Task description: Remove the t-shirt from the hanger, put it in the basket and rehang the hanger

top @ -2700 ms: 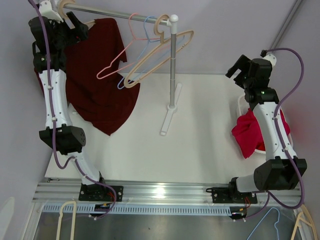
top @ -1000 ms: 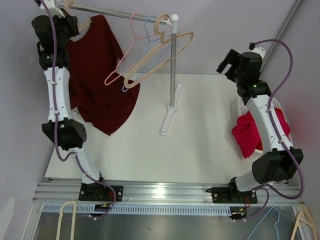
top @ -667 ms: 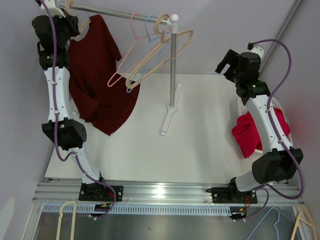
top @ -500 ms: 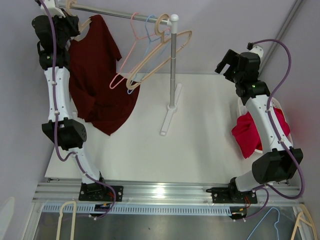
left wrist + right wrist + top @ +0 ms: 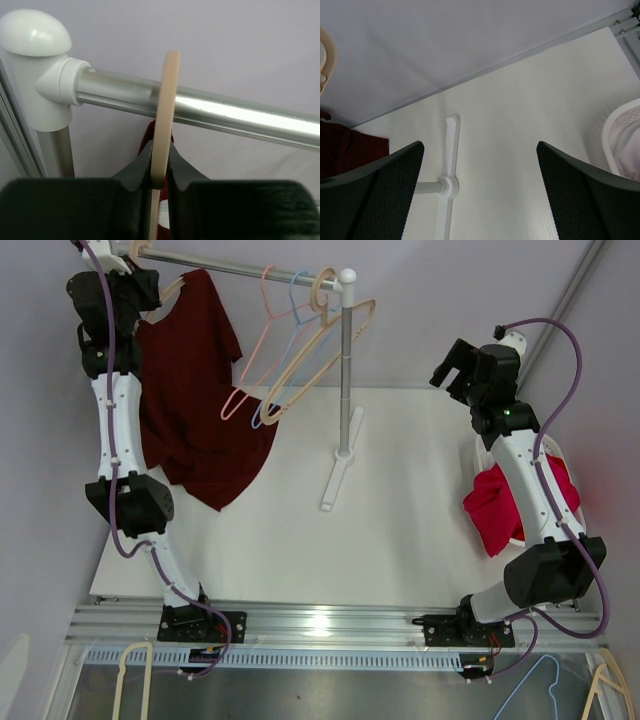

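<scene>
A dark red t-shirt (image 5: 200, 390) hangs on a beige hanger (image 5: 172, 286) at the left end of the metal rail (image 5: 240, 267). My left gripper (image 5: 150, 285) is up at the rail. In the left wrist view its jaws (image 5: 159, 172) are shut on the hanger's beige hook (image 5: 165, 110), which loops over the rail (image 5: 225, 112). A sliver of the t-shirt (image 5: 147, 139) shows behind the hook. My right gripper (image 5: 452, 365) hovers open to the right of the rack, nothing between its fingers (image 5: 480, 170). The t-shirt's hem (image 5: 345, 145) shows at that view's left edge.
Pink, blue and beige bare hangers (image 5: 300, 350) hang near the rail's right end by the rack post (image 5: 345, 370), whose white foot (image 5: 447, 175) lies below my right gripper. A white basket (image 5: 482, 455) at the right holds red cloth (image 5: 505, 502). Spare hangers (image 5: 130, 680) lie below the table's front.
The bare hangers' lower ends have swung a little to the right and down. My left gripper has closed on the hook at the rail, shifted slightly. The right arm holds still.
</scene>
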You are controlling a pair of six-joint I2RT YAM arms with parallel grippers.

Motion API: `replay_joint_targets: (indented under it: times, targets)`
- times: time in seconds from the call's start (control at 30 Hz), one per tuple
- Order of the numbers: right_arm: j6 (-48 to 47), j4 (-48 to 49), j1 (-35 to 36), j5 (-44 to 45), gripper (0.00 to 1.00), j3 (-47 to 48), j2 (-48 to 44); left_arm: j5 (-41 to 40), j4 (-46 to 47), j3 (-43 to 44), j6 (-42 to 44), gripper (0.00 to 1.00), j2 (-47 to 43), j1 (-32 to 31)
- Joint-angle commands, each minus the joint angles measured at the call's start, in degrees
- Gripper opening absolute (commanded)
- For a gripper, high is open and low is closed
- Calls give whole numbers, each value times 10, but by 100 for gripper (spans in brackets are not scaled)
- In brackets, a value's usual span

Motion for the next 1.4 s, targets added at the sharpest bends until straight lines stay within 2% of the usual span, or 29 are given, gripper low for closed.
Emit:
replay_joint_targets:
  times: [0.0, 0.07, 0.13, 0.33, 0.83, 1.1, 1.37]
  targets:
    - [-7, 7, 6, 8, 99, 10, -3, 10, 22, 25, -2, 12, 10, 3]
    - [-7, 7, 6, 8, 99, 8, -3, 9, 21, 25, 1, 8, 13, 2]
    - [-6, 7, 7, 8, 100, 7, -3, 13, 21, 27, 2, 1, 17, 2]
    - [-6, 8, 8, 7, 99, 6, 0, 32, 44, 25, -6, 1, 10, 0]
    - [-9, 2, 8, 6, 99, 1, -14, -3, 82, 18, 6, 1, -49, -21]
    - [-8, 3, 8, -2, 99, 1, -14, -4, 72, 22, 13, 1, -68, -22]
    - [-3, 5, 9, -7, 100, -12, -22, -12, 55, -16, 21, 1, -98, -31]
